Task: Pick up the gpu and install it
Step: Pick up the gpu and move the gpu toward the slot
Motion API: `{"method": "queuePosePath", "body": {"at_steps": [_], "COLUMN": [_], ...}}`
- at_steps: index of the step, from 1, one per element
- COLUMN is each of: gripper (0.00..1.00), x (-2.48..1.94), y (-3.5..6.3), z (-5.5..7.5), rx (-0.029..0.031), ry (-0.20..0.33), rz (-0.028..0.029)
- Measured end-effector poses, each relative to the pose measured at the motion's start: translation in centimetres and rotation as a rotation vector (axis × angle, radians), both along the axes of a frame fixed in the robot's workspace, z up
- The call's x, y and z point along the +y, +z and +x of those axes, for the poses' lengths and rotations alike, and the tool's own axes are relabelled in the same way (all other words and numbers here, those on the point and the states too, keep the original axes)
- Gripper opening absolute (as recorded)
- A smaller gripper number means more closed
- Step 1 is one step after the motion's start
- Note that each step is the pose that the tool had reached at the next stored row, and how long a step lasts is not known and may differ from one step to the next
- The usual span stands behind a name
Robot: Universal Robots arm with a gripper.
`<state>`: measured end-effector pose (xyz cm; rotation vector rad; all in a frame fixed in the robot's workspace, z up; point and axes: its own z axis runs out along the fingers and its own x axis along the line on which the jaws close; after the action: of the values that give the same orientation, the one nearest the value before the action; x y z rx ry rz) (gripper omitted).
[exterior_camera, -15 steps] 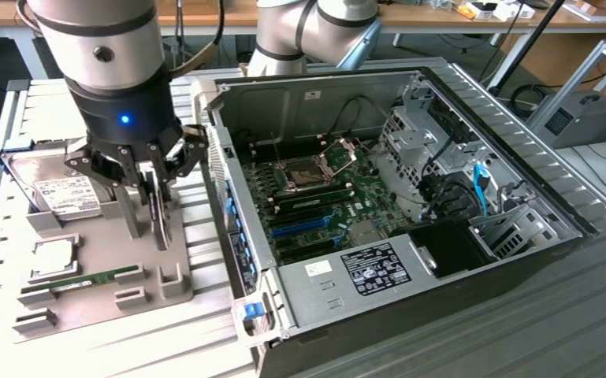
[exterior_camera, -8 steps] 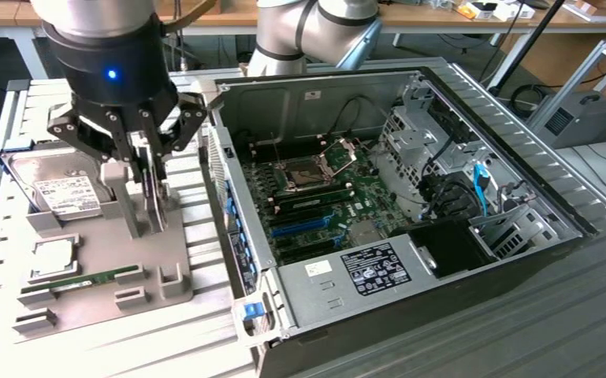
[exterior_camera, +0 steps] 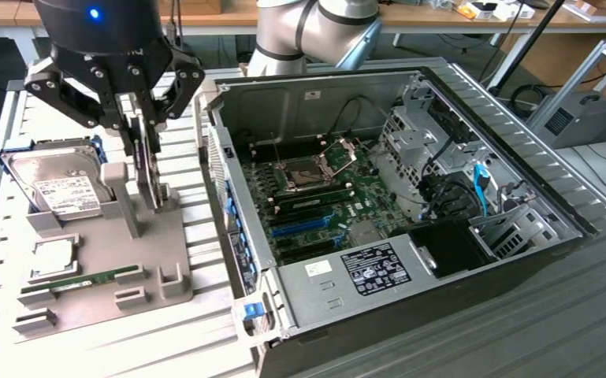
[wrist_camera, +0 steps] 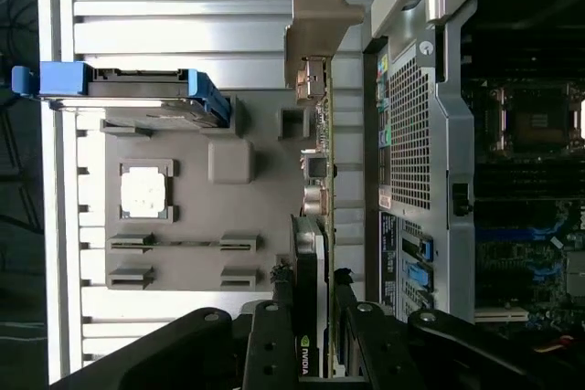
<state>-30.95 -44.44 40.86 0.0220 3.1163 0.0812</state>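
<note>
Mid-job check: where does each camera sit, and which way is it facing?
Exterior view: raised, off the robot, looking down across the parts holder and open computer case; shows the arm and tool.
Wrist view: on the wrist, looking down past the tool at the gpu it grips.
Shared: tool, gpu, parts holder, computer case.

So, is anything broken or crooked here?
Nothing stands out. The gpu sits straight on edge between the jaws. The hard drive leans, but it rests in its slot on the grey holder. Nothing looks spilled or cracked.
</note>
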Motion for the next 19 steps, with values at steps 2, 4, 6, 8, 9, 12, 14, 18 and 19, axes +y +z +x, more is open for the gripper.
{"method": "queuePosePath", "body": {"at_steps": [2, 4, 6, 8, 9, 12, 14, 18, 19], "gripper": [0.27, 0.27, 0.27, 0.27, 0.27, 0.27, 0.27, 0.27, 0.27], "x": [0.0, 0.0, 0.0, 0.0, 0.0, 0.0, 0.0, 0.0, 0.0], "y": [1.03, 1.52, 1.97, 1.98, 1.98, 1.99, 2.0, 2.05, 2.06], "z": [0.0, 0.0, 0.0, 0.0, 0.0, 0.0, 0.2, 0.9, 1.1], "rx": [0.0, -0.0001, 0.0, -0.0001, -0.0001, 0.0, 0.0002, 0.0, 0.0], "ry": [0.0, 0.0, 0.0, 0.0, 0.0, 0.0, 0.0, 0.0, 0.0], "rz": [0.0, 0.0001, 0.0, 0.0001, 0.0002, 0.0, -0.0001, 0.0, 0.0001]}}
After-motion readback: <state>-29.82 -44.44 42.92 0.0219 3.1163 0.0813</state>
